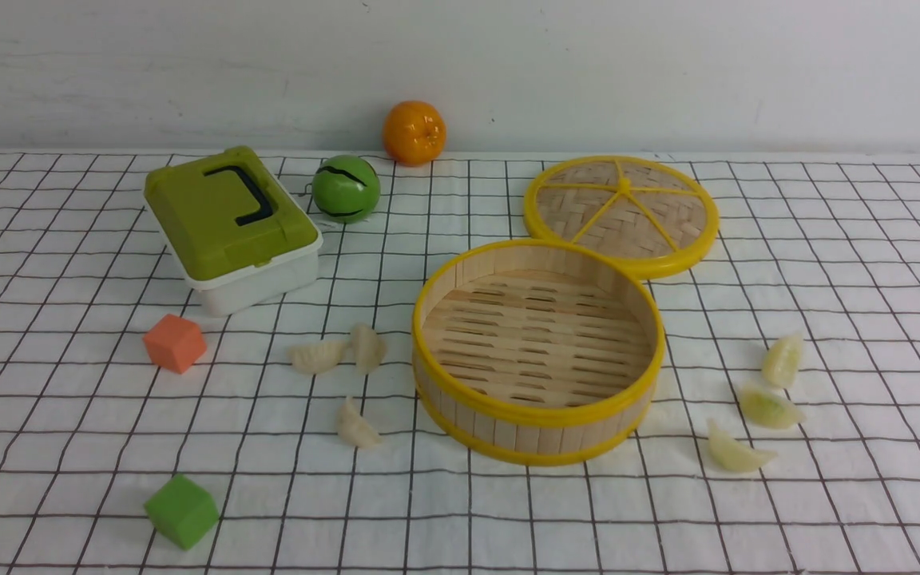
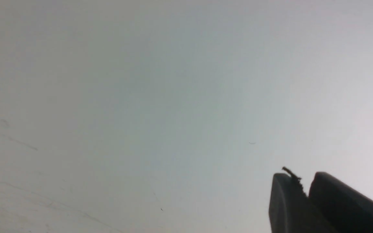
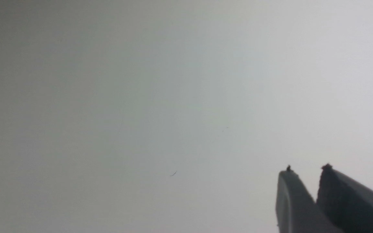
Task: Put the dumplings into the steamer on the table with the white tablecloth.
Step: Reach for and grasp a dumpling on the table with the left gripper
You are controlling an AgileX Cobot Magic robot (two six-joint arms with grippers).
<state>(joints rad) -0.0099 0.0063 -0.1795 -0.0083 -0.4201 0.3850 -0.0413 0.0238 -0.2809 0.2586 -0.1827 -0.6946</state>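
Cream pleated crescent dumplings (image 1: 318,356) flank round yellow-rimmed wooden steamer (image 1: 538,415), long axes mixed: some crosswise, some front-to-back. Left gripper (image 2: 303,181), right gripper (image 3: 308,174) pinched closed, empty.

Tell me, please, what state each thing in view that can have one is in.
steamer: upright, uncovered, empty.
woven lid: off, lying flat behind the steamer.
dumplings: all six on the tablecloth, outside the steamer, three on each side.
green-lidded box: closed.
left pincer: shut, holding nothing.
right pincer: shut but for a sliver at the tips, holding nothing.
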